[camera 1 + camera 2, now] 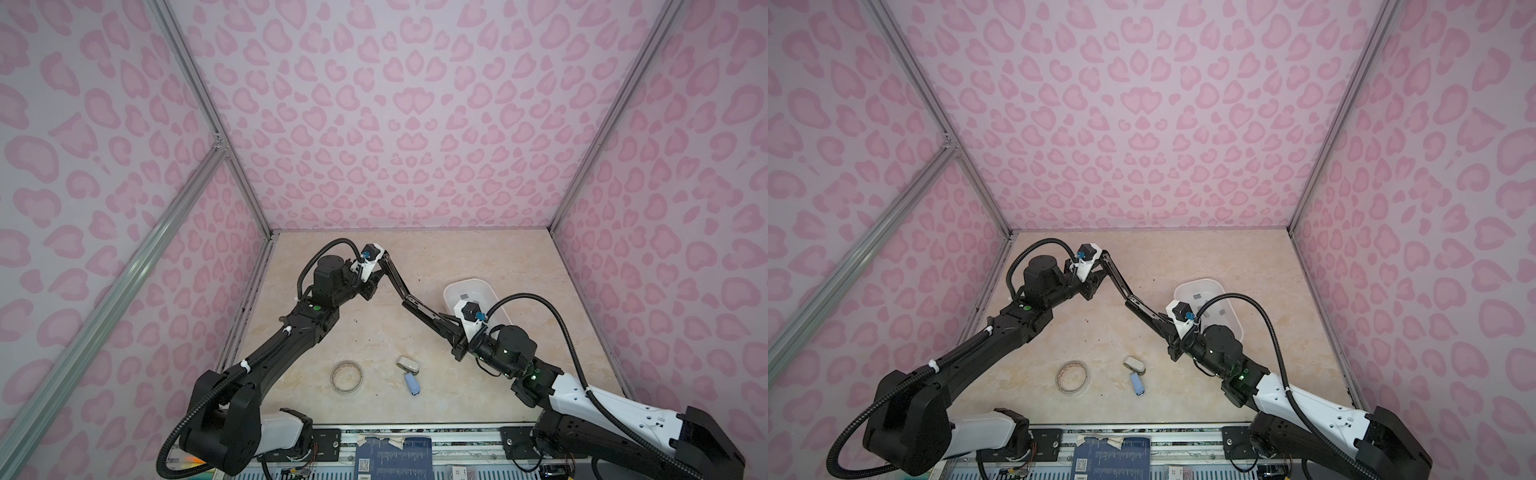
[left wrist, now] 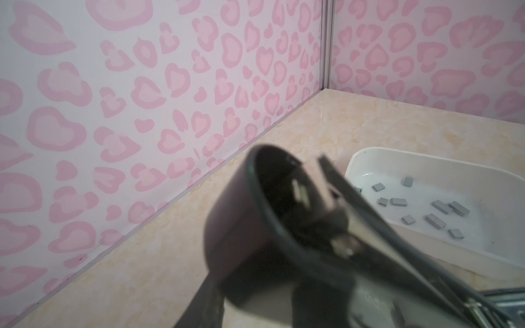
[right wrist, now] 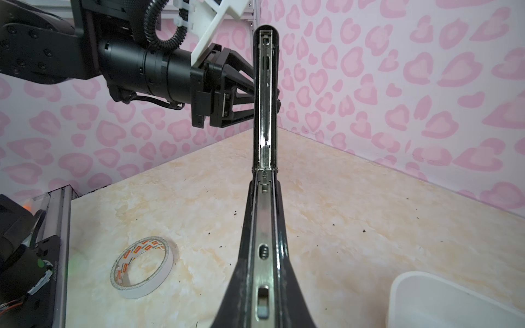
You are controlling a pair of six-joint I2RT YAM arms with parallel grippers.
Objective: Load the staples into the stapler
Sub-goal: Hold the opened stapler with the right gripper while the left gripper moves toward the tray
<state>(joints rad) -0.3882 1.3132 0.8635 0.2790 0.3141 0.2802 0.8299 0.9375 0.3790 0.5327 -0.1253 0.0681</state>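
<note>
A black stapler [image 1: 419,309] hangs over the table, swung wide open at its hinge; both top views and the right wrist view [image 3: 265,227] show it. My left gripper [image 1: 380,272] is opening around the raised lid arm [image 3: 265,85]. That arm fills the left wrist view as a blur [image 2: 270,213]. My right gripper [image 1: 455,332] is shut on the stapler's base end, and the metal channel faces its camera. The staples [image 2: 437,207] are several small grey strips lying loose in a white tray [image 2: 426,159] beside the stapler.
The white tray [image 1: 469,281] stands at the right, just behind my right wrist. A roll of tape [image 1: 347,376] lies near the front. A small grey-white stapler [image 1: 406,365] and a small blue one [image 1: 412,383] lie next to it. Pink patterned walls close three sides.
</note>
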